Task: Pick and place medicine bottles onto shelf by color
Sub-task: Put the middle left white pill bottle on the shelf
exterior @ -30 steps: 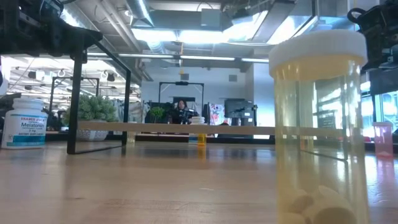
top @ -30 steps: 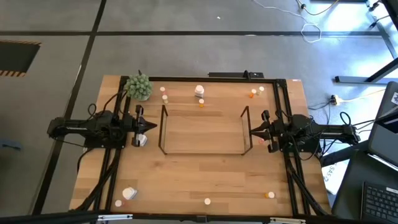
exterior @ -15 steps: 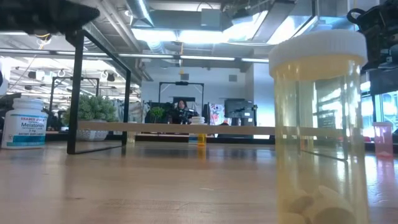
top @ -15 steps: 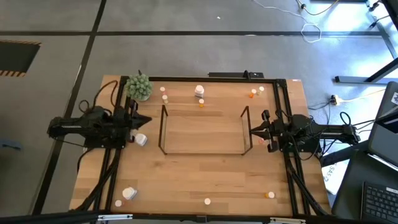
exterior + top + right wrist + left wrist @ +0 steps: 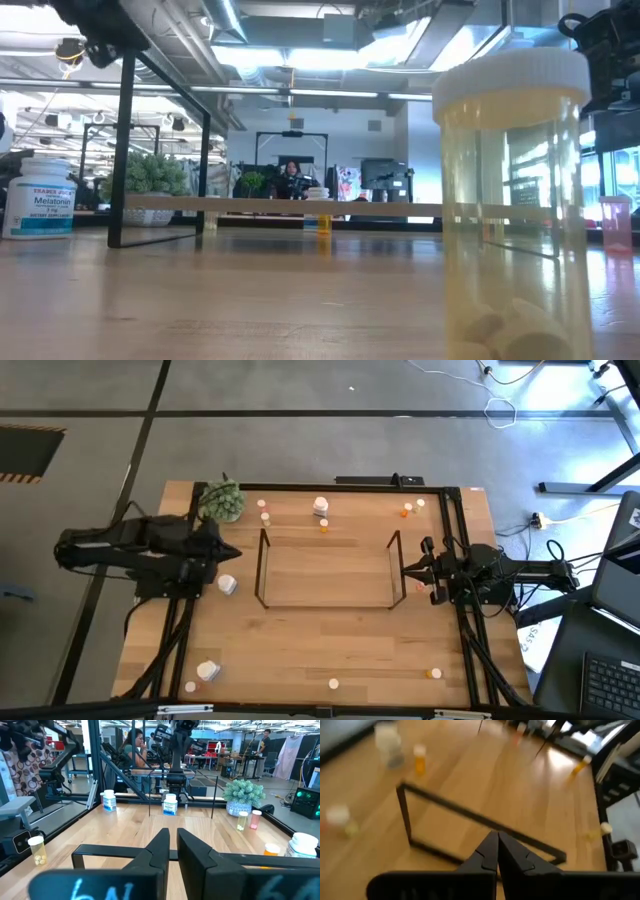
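Note:
The shelf [image 5: 325, 570], a raised light wood board between black end frames, stands mid-table. Medicine bottles stand scattered around it: a white one [image 5: 320, 507] and an orange one [image 5: 323, 527] behind it, a white one [image 5: 227, 584] by its left end, and a cream one [image 5: 510, 200] close to the low camera. My left gripper [image 5: 235, 553] is shut and hangs raised off the shelf's left end, slanting down at it [image 5: 497, 845]. My right gripper [image 5: 405, 570] rests level at the shelf's right end, fingers nearly together [image 5: 173, 845]. Neither holds anything.
A green plant [image 5: 222, 500] stands at the far left corner. More bottles stand near the front edge: white [image 5: 208, 671], pink [image 5: 190, 686], orange [image 5: 435, 673]. Pink [image 5: 263, 505] and orange [image 5: 407, 511] ones stand along the far side. A black frame [image 5: 440, 488] borders the table.
My left gripper has stayed high beside the shelf and tipped from level to slanting downward, rolling a little. It has stayed shut. No bottle has moved.

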Motion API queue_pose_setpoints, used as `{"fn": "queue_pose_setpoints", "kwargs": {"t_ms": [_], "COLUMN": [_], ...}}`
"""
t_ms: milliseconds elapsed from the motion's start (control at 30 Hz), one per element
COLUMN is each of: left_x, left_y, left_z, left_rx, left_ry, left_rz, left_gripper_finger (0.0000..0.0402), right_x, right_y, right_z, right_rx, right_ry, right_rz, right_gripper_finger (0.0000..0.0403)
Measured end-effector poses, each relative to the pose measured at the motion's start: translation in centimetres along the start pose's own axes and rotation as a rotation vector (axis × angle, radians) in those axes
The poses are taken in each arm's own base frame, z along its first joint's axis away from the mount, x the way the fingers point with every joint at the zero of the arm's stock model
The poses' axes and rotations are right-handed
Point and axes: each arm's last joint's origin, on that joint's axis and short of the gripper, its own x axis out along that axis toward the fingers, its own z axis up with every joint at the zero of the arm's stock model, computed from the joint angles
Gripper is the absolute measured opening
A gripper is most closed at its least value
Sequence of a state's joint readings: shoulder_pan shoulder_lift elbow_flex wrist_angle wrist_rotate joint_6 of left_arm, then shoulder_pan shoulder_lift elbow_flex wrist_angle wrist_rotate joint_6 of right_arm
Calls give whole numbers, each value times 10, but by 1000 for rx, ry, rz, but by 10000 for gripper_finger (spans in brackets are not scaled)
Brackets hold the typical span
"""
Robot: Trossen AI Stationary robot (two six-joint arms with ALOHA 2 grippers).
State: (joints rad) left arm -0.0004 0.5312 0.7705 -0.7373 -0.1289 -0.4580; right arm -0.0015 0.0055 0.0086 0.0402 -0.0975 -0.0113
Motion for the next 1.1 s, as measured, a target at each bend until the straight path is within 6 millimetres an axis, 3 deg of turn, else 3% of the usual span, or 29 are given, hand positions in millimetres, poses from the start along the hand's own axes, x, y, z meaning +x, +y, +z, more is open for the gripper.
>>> {"fn": "queue_pose_setpoints", "kwargs": {"t_ms": [200, 367, 533, 933, 1100], "left_x": [-3, -2, 3, 3, 6], "left_y": [-8, -10, -9, -8, -9], "left_z": [15, 15, 10, 6, 4], "left_rx": [-159, -381, -554, -557, -565], "left_ry": [279, 474, 497, 526, 577], "left_rz": [146, 252, 299, 302, 317], "left_gripper_finger": [0, 0, 0, 1, 30], "right_x": [0, 0, 0, 0, 0], "right_y": [0, 0, 0, 0, 0], "right_z": [0, 0, 0, 0, 0], "right_rx": [-13, -48, -46, -46, -46], "right_ry": [0, 0, 0, 0, -1], "right_rz": [0, -2, -2, -1, 0], "right_gripper_finger": [39, 39, 39, 39, 39]}}
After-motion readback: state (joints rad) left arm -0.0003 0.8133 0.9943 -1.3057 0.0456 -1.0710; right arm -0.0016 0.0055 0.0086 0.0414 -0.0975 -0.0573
